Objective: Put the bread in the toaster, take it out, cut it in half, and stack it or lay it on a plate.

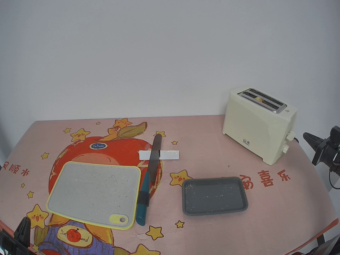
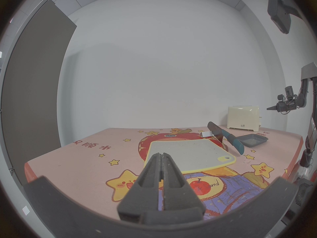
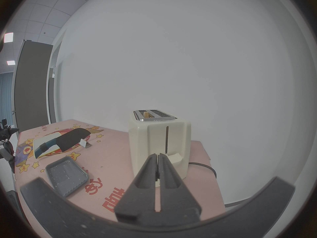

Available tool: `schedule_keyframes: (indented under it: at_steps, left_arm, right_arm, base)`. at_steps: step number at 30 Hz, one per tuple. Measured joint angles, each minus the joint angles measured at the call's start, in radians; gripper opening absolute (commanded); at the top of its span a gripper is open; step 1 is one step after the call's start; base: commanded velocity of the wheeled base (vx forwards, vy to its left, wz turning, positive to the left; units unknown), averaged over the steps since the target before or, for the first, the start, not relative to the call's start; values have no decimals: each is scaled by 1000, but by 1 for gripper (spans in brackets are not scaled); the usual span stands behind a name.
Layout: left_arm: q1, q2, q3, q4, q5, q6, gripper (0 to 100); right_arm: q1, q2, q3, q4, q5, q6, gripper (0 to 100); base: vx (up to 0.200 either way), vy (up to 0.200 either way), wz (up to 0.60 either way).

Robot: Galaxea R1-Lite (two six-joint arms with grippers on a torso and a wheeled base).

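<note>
Left end effector (image 2: 161, 155) and right end effector (image 3: 158, 156), both pinched together, flank the pink tablecloth (image 1: 212, 139), white wall (image 1: 159, 54) behind.

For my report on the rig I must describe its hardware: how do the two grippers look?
The left gripper and the right gripper look alike: matte dark grey, each with two wedge-shaped fingers that taper to a narrow tip and have recessed panels, with no visible markings.

Plain white wall (image 1: 170, 36), pink cartoon-print tablecloth (image 1: 212, 135), tiled ceiling (image 3: 39, 14)
</note>
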Motion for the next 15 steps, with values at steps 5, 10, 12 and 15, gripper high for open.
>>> schedule_keyframes:
  at_steps: [5, 10, 12, 15]
  left_arm:
    - [1, 0, 0, 0, 0, 0, 0]
    - [1, 0, 0, 0, 0, 0, 0]
    - [1, 0, 0, 0, 0, 0, 0]
    - [0, 0, 0, 0, 0, 0, 0]
  right_arm:
    - [2, 0, 12, 0, 1, -1, 0]
    - [8, 3, 49, 1, 1, -33, 0]
    - [9, 5, 63, 1, 1, -44, 0]
    - [9, 7, 84, 1, 2, -48, 0]
  base:
    - [0, 0, 0]
    - [0, 0, 0]
    - [0, 0, 0]
    - [0, 0, 0]
